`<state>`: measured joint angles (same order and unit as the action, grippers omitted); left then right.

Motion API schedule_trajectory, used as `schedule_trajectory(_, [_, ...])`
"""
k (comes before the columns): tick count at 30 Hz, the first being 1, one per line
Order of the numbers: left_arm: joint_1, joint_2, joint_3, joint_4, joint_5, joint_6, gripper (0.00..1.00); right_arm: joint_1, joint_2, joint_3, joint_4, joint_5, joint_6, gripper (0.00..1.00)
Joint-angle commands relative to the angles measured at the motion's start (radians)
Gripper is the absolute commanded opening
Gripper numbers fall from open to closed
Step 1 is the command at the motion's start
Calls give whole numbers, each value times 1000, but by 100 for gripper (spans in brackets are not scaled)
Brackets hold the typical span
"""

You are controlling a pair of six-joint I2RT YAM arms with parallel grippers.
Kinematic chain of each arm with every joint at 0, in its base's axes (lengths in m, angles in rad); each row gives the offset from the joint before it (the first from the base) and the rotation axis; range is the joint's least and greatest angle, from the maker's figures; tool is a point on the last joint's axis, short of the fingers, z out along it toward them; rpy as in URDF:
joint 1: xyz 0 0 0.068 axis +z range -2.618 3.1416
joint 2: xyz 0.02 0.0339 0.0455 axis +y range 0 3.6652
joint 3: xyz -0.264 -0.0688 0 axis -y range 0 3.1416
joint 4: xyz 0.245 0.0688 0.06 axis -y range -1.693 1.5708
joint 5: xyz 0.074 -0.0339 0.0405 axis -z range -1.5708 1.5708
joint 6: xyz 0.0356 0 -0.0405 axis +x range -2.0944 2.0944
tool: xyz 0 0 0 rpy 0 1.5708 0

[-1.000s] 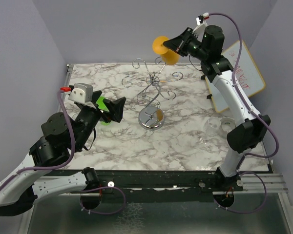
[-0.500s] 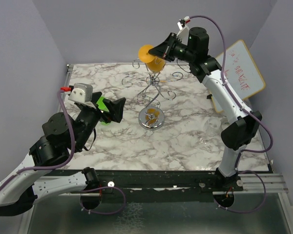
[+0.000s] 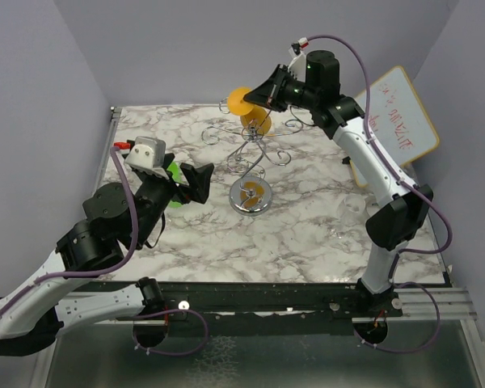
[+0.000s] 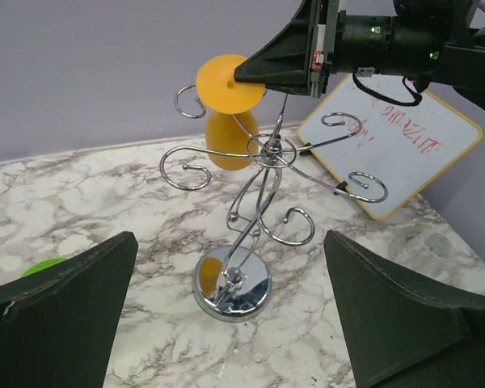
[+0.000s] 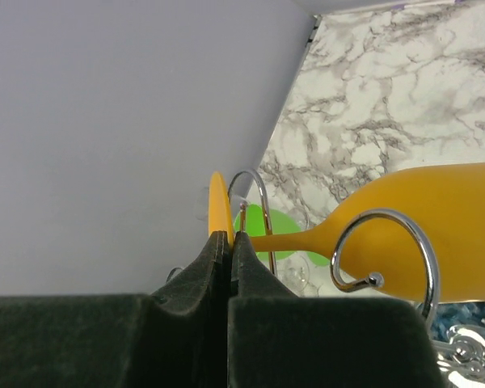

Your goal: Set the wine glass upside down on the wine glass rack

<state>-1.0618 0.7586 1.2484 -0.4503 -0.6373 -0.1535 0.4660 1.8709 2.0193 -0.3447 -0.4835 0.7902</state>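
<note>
Inverted glass at rack top, foot in tightly closed right gripper; left gripper wide open, empty.

Orange wine glass upside down at the top of the chrome rack

The opaque orange wine glass is inverted and slightly tilted. Its flat round foot is uppermost, pinched at the tips of the right tool, and its bowl hangs just below them among the rack's upper scrolls. Whether the stem touches a scroll cannot be told. The wine glass rack stands upright on the marble counter beneath the tool. It has a mirrored disc base catching an orange reflection, a twisted post and curled wire arms spreading at the top.
</note>
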Motion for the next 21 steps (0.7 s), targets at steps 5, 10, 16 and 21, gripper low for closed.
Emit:
schedule_trajectory(5, [-1,16,-3,-7,0,15,99,8,-129,-86,-56,82,63,1])
schedule_trajectory(10, [-1,10,-11,-7,-15,2,99,8,-186,-105,-80,169,62,1])
schedule_trajectory(16, [-1,8,-3,-17,37,20,99,8,-225,-113,-119,302,34,1])
schedule_trajectory(21, [-1,21,40,-15,50,34,99,8,-236,-145,-79,365,28,1])
